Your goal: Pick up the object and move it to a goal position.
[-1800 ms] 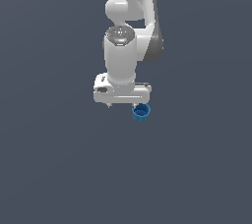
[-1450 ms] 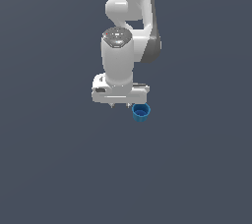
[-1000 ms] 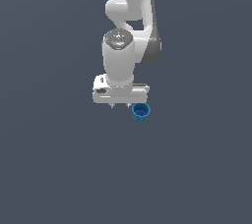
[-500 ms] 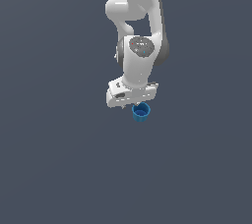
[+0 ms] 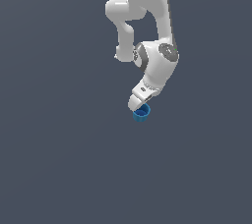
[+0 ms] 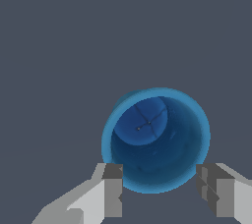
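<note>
Small bright blue hollow cup-shaped cylinder (image 6: 155, 139), likely light and rigid, sits between the claw (image 6: 160, 191)'s parted fingers (image 6: 112, 188); grip its opposite outer walls.

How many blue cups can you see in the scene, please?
1. The blue cup sits on the grey floor directly under the gripper, its open top between the two fingers in the wrist view. Nothing else shows that could hide another.
</note>
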### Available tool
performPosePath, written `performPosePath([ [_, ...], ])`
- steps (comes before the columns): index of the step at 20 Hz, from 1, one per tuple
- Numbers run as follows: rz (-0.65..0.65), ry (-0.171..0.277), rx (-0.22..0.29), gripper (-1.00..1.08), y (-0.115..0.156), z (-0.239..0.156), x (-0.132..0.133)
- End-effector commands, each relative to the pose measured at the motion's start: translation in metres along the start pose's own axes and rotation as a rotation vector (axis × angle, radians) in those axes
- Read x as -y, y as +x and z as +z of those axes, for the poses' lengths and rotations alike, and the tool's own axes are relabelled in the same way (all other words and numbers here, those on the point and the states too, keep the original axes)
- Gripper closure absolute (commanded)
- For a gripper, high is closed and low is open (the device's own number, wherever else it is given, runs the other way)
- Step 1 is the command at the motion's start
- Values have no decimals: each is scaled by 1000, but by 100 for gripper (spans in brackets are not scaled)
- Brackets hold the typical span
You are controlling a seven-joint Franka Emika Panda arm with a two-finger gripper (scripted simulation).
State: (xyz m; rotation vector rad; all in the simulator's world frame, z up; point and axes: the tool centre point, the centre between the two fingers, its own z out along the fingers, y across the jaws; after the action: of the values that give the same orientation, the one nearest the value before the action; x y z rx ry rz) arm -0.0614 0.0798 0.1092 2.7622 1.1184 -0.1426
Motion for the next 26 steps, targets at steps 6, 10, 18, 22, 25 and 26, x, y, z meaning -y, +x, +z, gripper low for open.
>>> performPosePath([
  [6,-198,-30,17,-20,5,10,31],
  [10,-224,-33,20,-20,6,11,35],
  [18,-221,-32,19,-20,5,28,34],
  [22,-225,-32,19,-20,5,39,35],
  [25,-225,-32,19,108,4,41,35],
  [26,-225,-32,19,108,4,41,35],
])
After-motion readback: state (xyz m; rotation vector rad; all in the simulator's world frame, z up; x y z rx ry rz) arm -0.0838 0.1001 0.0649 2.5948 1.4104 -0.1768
